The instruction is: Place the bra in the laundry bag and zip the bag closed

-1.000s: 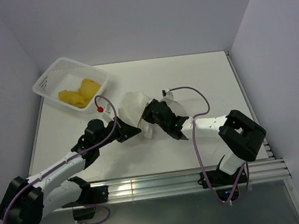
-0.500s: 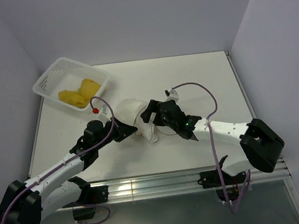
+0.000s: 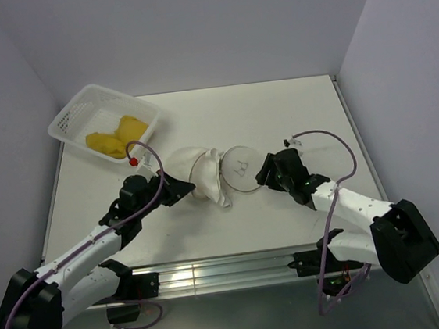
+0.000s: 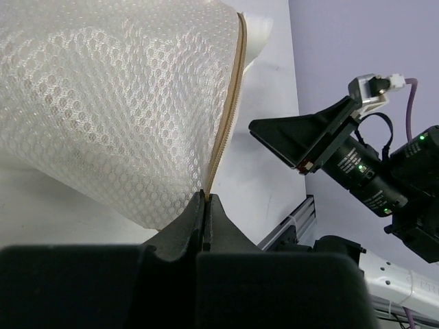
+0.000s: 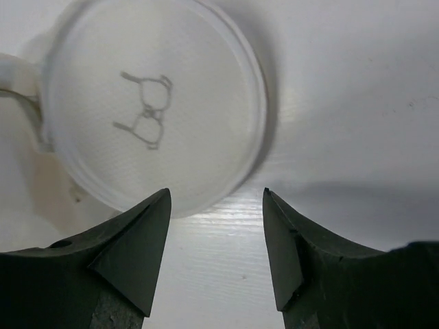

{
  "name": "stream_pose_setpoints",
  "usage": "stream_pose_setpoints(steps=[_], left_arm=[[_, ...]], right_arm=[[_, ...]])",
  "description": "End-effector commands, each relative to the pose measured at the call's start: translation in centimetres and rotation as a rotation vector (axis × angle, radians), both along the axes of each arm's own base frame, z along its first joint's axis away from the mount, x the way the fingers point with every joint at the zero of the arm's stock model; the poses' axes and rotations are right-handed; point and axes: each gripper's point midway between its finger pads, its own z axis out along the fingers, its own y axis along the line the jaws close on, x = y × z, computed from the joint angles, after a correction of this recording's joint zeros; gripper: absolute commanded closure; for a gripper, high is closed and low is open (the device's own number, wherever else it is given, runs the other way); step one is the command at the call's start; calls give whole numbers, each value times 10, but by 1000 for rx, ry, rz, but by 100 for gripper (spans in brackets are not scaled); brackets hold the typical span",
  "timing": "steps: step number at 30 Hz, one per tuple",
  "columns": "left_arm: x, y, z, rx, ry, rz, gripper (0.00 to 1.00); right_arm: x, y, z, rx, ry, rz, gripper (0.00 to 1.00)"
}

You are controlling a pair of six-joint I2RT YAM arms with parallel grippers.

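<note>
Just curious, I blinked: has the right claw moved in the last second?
Yes. The right gripper has drawn back rightward off the laundry bag, farther from the white basket.

One drawn mark, no lettering.
Round flap lid [image 5: 206, 75] of the laundry bag [image 3: 208, 183] bears a thin dark line mark [image 5: 146, 110] shaped like a pair of spectacles; no words, numbers or brand can be read anywhere.

The left pincer [image 3: 186, 188] grips the laundry bag [image 3: 210, 183], right pincer [image 3: 262, 176] beside its lid [image 3: 240, 168].
</note>
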Motion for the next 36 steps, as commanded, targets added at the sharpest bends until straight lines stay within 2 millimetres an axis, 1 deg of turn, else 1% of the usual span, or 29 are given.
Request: stream_pose_setpoints(steps=[1,2,3,5,7,8,10,11,13,14,16,17,18,19,20,21,22,24,25,26,28,29,30,31,32,33,34,35,36], left_arm=[[5,-3,12,-14,-59,-20,100],[5,-3,11,-14,-57,-20,100],[6,-3,10,-9,-58,-20,100],[6,-3,10,-3,-62,-24,100],[6,-3,11,0,-63,-25,100],[6,-2,10,2,-63,-27,100],[6,-2,10,3,-63,-29,100],[7,-2,10,3,-65,-30,100],[8,-1,10,5,-67,-26,100],[8,-1,10,6,-66,-28,100],[9,0,9,9,-65,-26,100],[9,0,10,9,-67,-26,100],[10,1,9,11,-65,-24,100],[10,1,9,12,-66,-23,100],[10,2,9,14,-65,-21,100],[11,3,9,14,-66,-20,100],[11,3,9,15,-66,-18,100],[13,4,9,16,-66,-15,100],[13,3,11,13,-69,-18,100],[13,3,11,10,-68,-19,100],[14,2,11,1,-67,-24,100],[15,1,11,-2,-65,-25,100],[16,2,12,-3,-66,-22,100],[18,1,15,-8,-73,-21,100],[19,1,17,-15,-75,-20,100],[22,2,21,-26,-82,-15,100],[23,0,29,-42,-94,-23,100],[26,-1,32,-49,-97,-27,100],[29,-3,44,-63,-114,-35,100]], right_arm=[[3,-12,-11,-16,14,-34,37],[-3,-10,-26,-6,68,-20,37],[7,-9,-24,27,43,-31,37],[10,-4,-33,51,71,-16,38],[16,-3,-36,60,73,-23,39],[16,-2,-43,60,93,-24,41],[22,0,-44,81,85,-31,42],[24,-1,-49,77,95,-40,44],[31,-1,-48,82,77,-56,46],[33,-2,-51,80,79,-65,50],[40,-3,-50,84,65,-88,55],[42,-6,-54,78,70,-100,62],[47,-6,-52,85,51,-116,69],[51,-11,-52,75,36,-142,77],[53,-14,-53,76,29,-159,92],[60,-14,-45,95,-14,-169,100],[58,-19,-47,91,-36,-187,100],[66,-14,-19,162,-159,-185,100],[64,-13,-15,165,-174,-181,100],[67,-15,-1,163,-217,-190,100],[60,-11,6,124,-229,-162,100],[56,-15,21,109,-260,-169,100],[50,-11,29,80,-283,-144,100],[47,-11,61,94,-359,-143,100],[38,-14,64,57,-353,-143,100],[35,-22,80,2,-403,-159,100],[30,-13,122,28,-489,-133,100],[27,-13,138,7,-505,-126,100],[23,-19,165,-57,-507,-128,100]])
